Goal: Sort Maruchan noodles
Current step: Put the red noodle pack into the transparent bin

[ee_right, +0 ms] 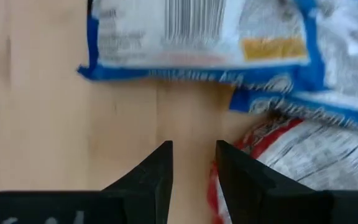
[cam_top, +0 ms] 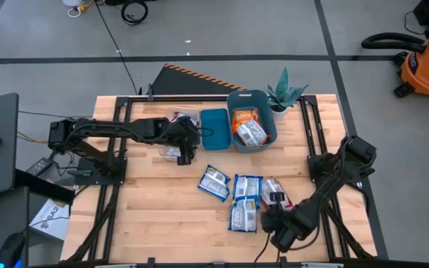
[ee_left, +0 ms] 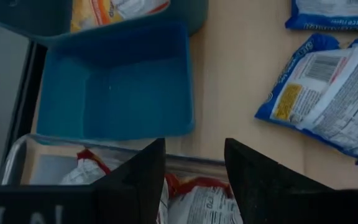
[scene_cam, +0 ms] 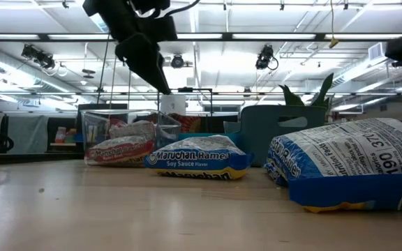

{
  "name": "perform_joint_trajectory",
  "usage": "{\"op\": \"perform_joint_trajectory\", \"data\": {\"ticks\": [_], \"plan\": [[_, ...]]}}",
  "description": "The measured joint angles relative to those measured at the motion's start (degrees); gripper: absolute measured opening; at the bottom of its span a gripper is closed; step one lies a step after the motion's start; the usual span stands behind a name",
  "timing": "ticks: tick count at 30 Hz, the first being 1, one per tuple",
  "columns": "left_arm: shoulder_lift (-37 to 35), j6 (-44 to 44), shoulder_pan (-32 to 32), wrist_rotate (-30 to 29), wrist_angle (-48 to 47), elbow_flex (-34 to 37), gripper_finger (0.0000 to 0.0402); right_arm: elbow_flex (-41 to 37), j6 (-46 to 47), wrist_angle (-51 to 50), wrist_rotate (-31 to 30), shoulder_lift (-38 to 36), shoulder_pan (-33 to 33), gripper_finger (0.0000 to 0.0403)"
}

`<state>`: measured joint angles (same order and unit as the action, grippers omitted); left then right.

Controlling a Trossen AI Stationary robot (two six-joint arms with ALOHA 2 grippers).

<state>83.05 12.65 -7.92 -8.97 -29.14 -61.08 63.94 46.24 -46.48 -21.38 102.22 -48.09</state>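
— where are the noodles, and lying which way?

— scattered flat on the wooden table [cam_top: 155, 216], near the front middle. one blue-trimmed packet [cam_top: 214, 182] set askew, long axis running diagonally across the boards; a second blue packet [cam_top: 247, 186] just beside it, long axis roughly front to back; a third blue packet [cam_top: 243, 216] in front of that one, also front to back. a red-trimmed packet [cam_top: 272, 192] to their right, tilted. more orange-trimmed packets [cam_top: 249, 129] heaped in the large blue bin [cam_top: 267, 100] at the back; red ones in a clear container [cam_top: 171, 152] to the left, beside a small blue bin [cam_top: 214, 128] with nothing in it.

— and the claws?

— left gripper [cam_top: 185, 154] hovering above the clear container, fingers [ee_left: 135, 180] parted a little, holding nothing. right gripper [cam_top: 268, 217] low at the front right, just beside the red-trimmed packet and the third blue one, fingers [ee_right: 157, 171] narrowly apart, nothing between them.

— the room?

— pale plank tabletop on a black frame; a potted plant [cam_top: 285, 93] at the back right corner. grey floor with dark lines all round, an orange shop vacuum [cam_top: 427, 63] at the far right, strip lights overhead in the low view.
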Motion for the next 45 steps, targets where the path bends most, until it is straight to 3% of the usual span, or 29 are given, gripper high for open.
{"op": "perform_joint_trajectory", "data": {"ticks": [8,15,20,25,28,33,39,45], "plan": [[0.02,2.96,0.0,-0.06,1.3,0.0,0.0171,-0.02,8.57,-4.58,-2.74,0.76,-1.9,0.0127],[0.04,2.99,0.11,-0.37,1.19,-0.02,0.0171,-0.07,8.14,-8.59,0.93,3.27,-2.76,0.0114],[0.04,3.0,0.17,-0.38,1.26,-0.02,0.0171,-0.07,7.43,-9.11,-0.73,4.42,-2.89,0.0082],[0.07,0.96,0.7,-0.15,1.37,-0.02,0.0171,-0.07,4.57,-9.46,-2.8,4.46,-2.87,0.0025],[0.12,-0.29,1.65,4.75,1.7,-0.02,0.0171,-0.07,3.24,-10.45,-3.31,4.16,-2.69,0.0008],[0.61,0.3,4.23,13.87,6.61,-0.02,0.0171,2.35,5.46,-20.62,-8.56,1.5,-1.21,0.0011],[2.29,2.12,7.35,13.93,17.6,-0.12,0.0171,7.18,3.82,-33.2,-19.92,-2.84,1.15,0.0009],[4.65,1.9,10.08,12.08,24.63,-0.07,0.0171,8.5,-3.52,-32.25,-26.18,-7.79,5.67,0.0007]]}}
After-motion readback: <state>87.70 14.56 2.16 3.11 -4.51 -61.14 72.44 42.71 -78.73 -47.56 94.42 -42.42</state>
